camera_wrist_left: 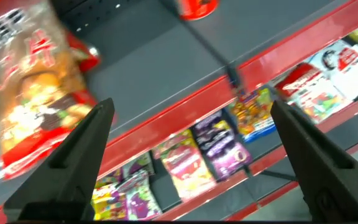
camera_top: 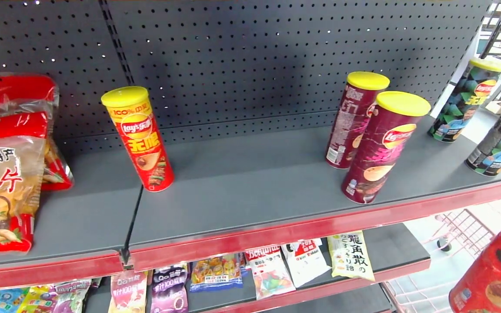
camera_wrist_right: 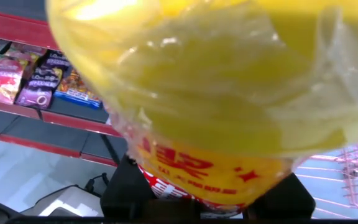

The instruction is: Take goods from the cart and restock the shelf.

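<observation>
Chip can (camera_top: 494,278): red, yellow lid, clamped in right end effector (camera_wrist_right: 210,193), low, right of shelf (camera_top: 255,182), not yet shelved. Likely light, stiff tube, slick wrap, dents easily; best gripped mid-body. Left end effector (camera_wrist_left: 191,109) released, empty.

Shop aisle: pegboard-backed shelf (camera_top: 276,182) with red edge strip, crisp tubes (camera_top: 139,137), snack packets (camera_top: 268,271), wire cart (camera_top: 463,230).

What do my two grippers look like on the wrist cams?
Left gripper: two matte black, wedge-shaped fingers tapering to narrow tips, plain, with no markings or cables visible. Right gripper: the same black finish. Its blocky finger bases show beside the red can, and one slim black finger lies across it in the head view.
</observation>
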Tool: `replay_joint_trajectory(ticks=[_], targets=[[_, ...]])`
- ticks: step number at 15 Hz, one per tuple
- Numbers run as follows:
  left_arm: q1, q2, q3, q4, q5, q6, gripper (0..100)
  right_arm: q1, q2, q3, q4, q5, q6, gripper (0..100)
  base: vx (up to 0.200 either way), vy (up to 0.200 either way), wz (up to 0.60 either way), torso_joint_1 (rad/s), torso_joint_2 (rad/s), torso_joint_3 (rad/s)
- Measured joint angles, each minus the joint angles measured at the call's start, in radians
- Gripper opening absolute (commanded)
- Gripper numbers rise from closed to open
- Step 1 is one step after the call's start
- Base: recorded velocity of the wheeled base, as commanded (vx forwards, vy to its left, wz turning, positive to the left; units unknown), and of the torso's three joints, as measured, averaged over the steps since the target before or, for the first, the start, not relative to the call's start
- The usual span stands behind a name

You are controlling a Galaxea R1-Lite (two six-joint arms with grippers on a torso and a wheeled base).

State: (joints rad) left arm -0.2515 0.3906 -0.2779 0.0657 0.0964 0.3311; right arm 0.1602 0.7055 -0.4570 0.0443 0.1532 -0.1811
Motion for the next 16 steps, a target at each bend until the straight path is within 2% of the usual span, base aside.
replay_joint_trajectory(ticks=[2,5,9,14,16], targets=[[0.0,0.0,0.002,0.001,0.0,0.0,100,0.0,0.002,0.0,0.0,0.0,-0.001,0,0.0,0.2,0.0,0.005,0.0,0.007],[0.0,0.0,0.005,0.003,0.0,0.0,100,0.0,0.004,0.0,0.0,0.0,-0.001,0,0.0,0.0,0.0,0.0,0.0,0.0],[0.0,0.002,0.008,0.001,-0.001,0.0,100,0.0,0.004,0.012,0.001,-0.003,-0.008,0,0.0,0.0,0.6,0.001,0.0,0.001],[-0.001,0.005,0.008,0.001,-0.001,0.0,100,-0.001,0.005,0.017,0.0,-0.002,-0.012,0,0.0,0.0,0.0,0.0,0.0,0.0],[0.0,0.005,0.008,0.002,-0.005,0.013,100,-0.001,0.004,0.017,-0.001,-0.001,-0.011,0,0.0,0.0,0.0,0.0,0.0,0.0]])
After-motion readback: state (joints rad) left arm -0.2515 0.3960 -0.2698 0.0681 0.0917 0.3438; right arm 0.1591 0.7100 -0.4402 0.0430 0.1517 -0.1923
